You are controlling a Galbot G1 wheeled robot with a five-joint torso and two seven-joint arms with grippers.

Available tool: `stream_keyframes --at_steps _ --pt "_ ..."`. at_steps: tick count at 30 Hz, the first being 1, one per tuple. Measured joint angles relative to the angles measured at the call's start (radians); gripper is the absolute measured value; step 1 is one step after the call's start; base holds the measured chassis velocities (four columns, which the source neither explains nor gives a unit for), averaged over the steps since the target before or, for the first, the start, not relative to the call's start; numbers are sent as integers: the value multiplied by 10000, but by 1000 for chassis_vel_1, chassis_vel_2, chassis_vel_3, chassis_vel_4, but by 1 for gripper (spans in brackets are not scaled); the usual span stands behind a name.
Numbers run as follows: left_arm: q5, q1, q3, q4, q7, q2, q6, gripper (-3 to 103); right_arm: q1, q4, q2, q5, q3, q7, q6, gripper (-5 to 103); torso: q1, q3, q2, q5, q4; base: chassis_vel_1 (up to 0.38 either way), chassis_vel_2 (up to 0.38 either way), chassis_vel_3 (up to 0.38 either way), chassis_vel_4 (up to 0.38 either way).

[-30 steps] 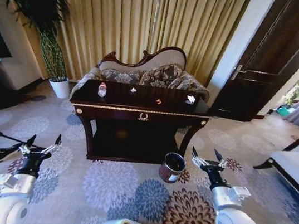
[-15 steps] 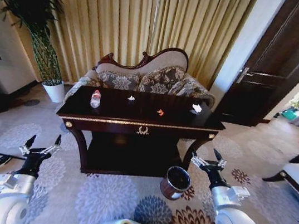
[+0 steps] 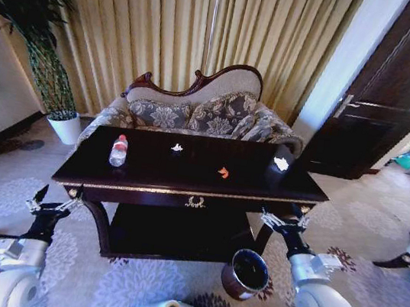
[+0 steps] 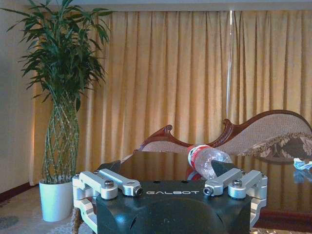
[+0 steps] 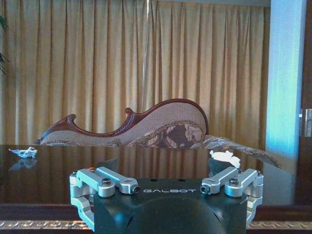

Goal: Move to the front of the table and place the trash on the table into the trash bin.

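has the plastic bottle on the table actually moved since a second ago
No. The bottle sits at the table's left end, left of the white scrap, as before. The whole head view shifted because the robot drove closer.

**What we cannot see well**

In the head view, the right gripper [image 3: 284, 220] covers part of the table's right front leg, at lower right of the frame. The trash bin [image 3: 246, 274] is in full view, just left of the right arm. The orange scrap [image 3: 223, 172] and the small white scrap [image 3: 177, 148] are too small for us to tell their shape. In the left wrist view, the bottle [image 4: 207, 160] is partly hidden by the left gripper [image 4: 170, 187].
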Motion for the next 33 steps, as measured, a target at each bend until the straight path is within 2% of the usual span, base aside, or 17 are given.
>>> stream_keyframes --at_steps 5,8,9,14,25,27,30,32,33 --pt "-45 -14 -52 -60 -31 76 118 100 122 -1 -155 57 -20 47 -281 100 -9 -5 5 1 -1 0 0 0 0" --pt "-44 -15 -65 -60 -39 77 126 100 458 -1 -533 399 -138 358 -865 100 -13 -6 8 2 -3 0 0 0 0" --pt "-44 -15 -65 -60 -39 77 126 100 458 -1 -533 399 -138 358 -865 100 -13 -6 8 2 -3 0 0 0 0" --pt "-18 -25 -101 -62 -45 41 127 100 1572 -639 -1454 1297 -318 974 -1620 100 -7 -2 3 2 2 0 0 0 0" --pt "168 -9 -31 -86 -43 -186 127 100 3434 -2056 -2829 2216 -675 1224 -1917 100 -7 -3 3 1 -1 0 0 0 0" --pt "207 13 -1 -61 -40 -268 128 100 4216 -2540 -3113 2531 -1099 1424 -2071 100 -6 -2 3 3 -1 0 0 0 0" --pt "221 25 9 -51 -41 -307 128 100 4728 -2853 -3221 2673 -1462 1538 -2171 100 -6 -2 3 2 0 0 0 0 0" --pt "229 46 9 -49 -39 -363 129 100 5788 -3451 -3279 2784 -2333 1729 -2380 100 -6 -2 3 2 1 0 0 0 0" --pt "229 46 9 -49 -39 -363 129 100 5788 -3451 -3279 2784 -2333 1729 -2380 100 -6 -2 3 2 1 0 0 0 0"
